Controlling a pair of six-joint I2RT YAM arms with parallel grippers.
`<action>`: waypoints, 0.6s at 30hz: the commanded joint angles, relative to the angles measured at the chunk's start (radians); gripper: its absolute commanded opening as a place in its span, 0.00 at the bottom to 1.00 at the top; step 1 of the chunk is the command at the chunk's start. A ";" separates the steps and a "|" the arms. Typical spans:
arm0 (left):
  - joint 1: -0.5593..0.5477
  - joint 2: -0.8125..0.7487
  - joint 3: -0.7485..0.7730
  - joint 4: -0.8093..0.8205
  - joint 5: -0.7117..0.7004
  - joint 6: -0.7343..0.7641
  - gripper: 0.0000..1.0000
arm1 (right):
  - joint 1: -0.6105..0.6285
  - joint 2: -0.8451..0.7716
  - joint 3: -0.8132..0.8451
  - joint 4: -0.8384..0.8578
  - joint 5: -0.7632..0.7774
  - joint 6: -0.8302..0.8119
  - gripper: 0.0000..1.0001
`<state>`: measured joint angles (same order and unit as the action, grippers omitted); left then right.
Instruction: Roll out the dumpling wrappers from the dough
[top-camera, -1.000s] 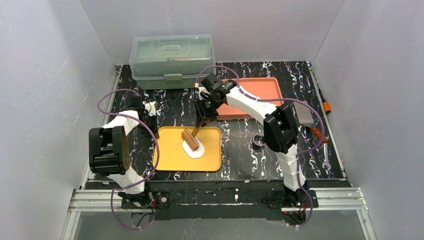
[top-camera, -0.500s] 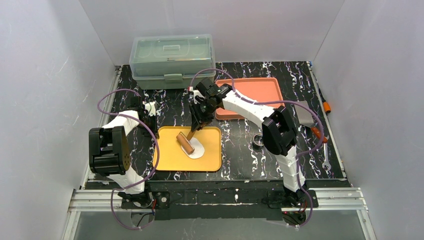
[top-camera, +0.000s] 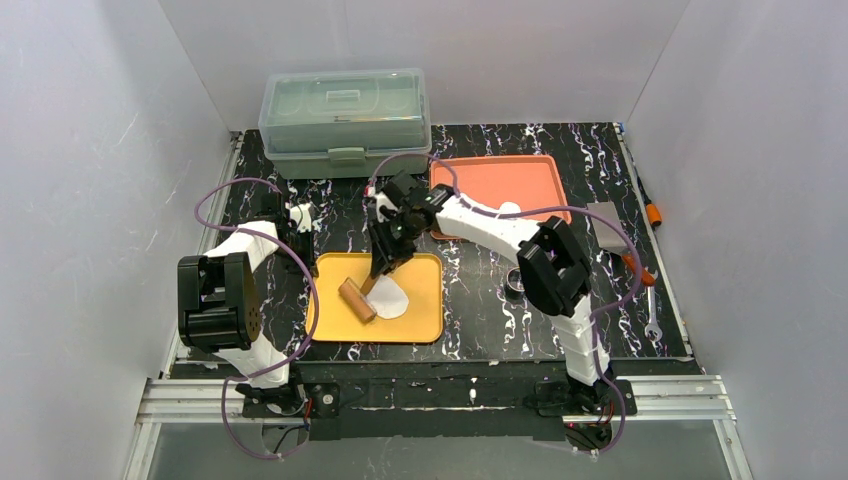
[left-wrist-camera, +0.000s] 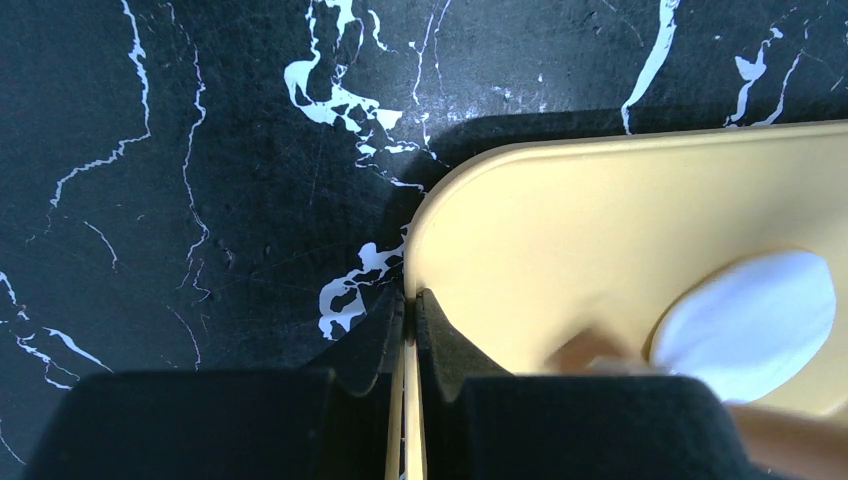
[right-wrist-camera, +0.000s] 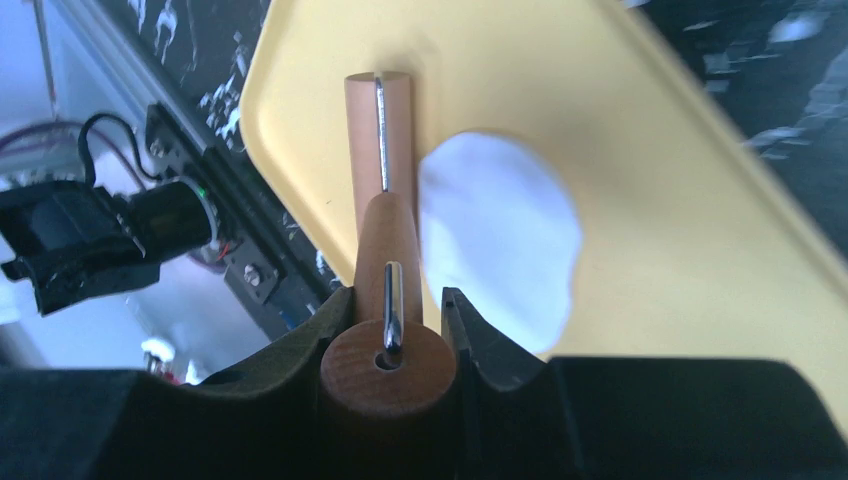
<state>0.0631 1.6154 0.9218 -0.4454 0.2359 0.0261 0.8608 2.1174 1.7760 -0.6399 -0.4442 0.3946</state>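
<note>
The dough (top-camera: 390, 300) lies as a flat white oval (right-wrist-camera: 495, 240) on the yellow tray (top-camera: 420, 320). My right gripper (right-wrist-camera: 397, 295) is shut on the wooden handle of a rolling pin (right-wrist-camera: 388, 265). The pin's roller (top-camera: 356, 300) rests on the tray just left of the dough, touching its edge. My left gripper (left-wrist-camera: 410, 297) is shut on the yellow tray's left rim (left-wrist-camera: 408, 250) near its far corner. A small white patch (top-camera: 507, 208) shows on the orange tray beside my right arm; I cannot tell whether it is a dumpling wrapper.
The orange tray (top-camera: 510, 175) sits at the back right, with a clear lidded box (top-camera: 345, 120) at the back left. A small metal ring (top-camera: 517, 282) lies right of the yellow tray. A grey block (top-camera: 608, 225) and hand tools (top-camera: 640, 270) lie along the right edge.
My right gripper has moved left and nearer with the rolling pin. The roller has rolled across the dough and off its left side. The left gripper has not moved.
</note>
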 joint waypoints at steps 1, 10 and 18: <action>-0.008 -0.011 -0.033 -0.013 -0.007 0.013 0.00 | 0.055 0.130 -0.072 -0.162 0.241 -0.092 0.01; -0.008 -0.010 -0.032 -0.010 -0.007 0.012 0.00 | 0.055 0.095 0.056 -0.199 0.127 -0.109 0.01; -0.008 -0.009 -0.033 -0.012 -0.009 0.012 0.00 | 0.058 -0.026 0.121 0.006 -0.172 0.039 0.01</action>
<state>0.0631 1.6154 0.9218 -0.4450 0.2359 0.0261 0.9253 2.1551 1.8561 -0.6979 -0.5373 0.3901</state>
